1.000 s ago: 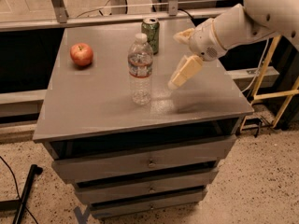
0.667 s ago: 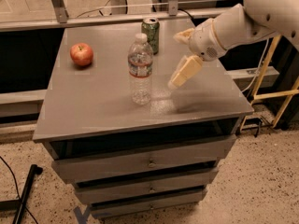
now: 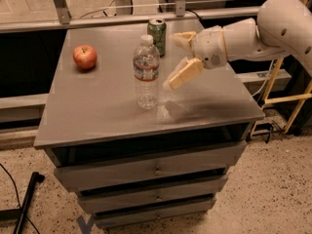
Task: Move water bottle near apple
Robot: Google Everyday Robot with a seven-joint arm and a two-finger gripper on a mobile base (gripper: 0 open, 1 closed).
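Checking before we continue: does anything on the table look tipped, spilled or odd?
Nothing stands out. The water bottle and green can stand upright, the apple sits stem up, and no spill shows on the table. The gripper hangs open beside the bottle, not touching it.

Looks like a robotics lab or test bay to me: speckled floor (image 3: 273, 189), grey metal drawer cabinet (image 3: 156, 169), metal rail (image 3: 122, 22) behind, yellow frame (image 3: 292, 99) off to the side. The white arm's (image 3: 263, 30) claw (image 3: 178, 57) hangs above the surface (image 3: 97, 106), right side, fingers apart.
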